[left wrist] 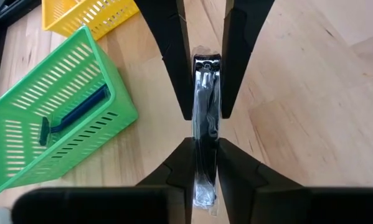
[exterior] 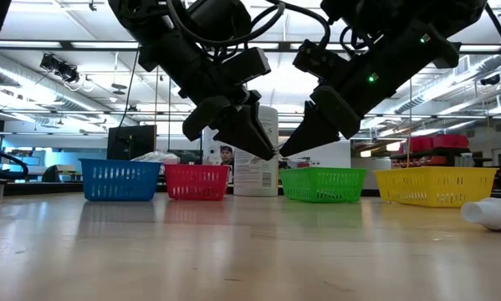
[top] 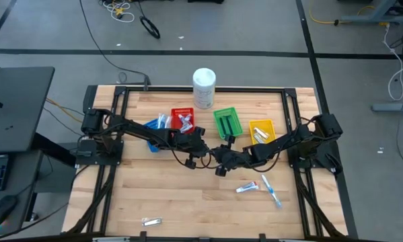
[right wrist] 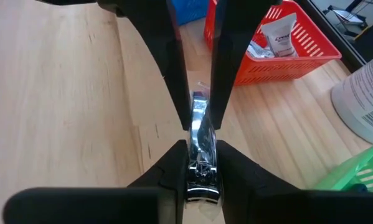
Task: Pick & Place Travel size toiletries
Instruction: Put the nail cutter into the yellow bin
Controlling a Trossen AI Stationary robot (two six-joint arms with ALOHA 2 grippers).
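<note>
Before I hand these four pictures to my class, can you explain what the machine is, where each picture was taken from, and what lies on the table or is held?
It is a robot with two dark arms at a wooden table. One picture looks down from above, one looks level across the tabletop, and two come from cameras on the wrists. At the back stand a blue basket, red basket, green basket, yellow basket and a white tub. A tube and a toothbrush lie loose. Mid-table, the left gripper and the right gripper both clamp one small shiny metal item, likely a handover.
</note>
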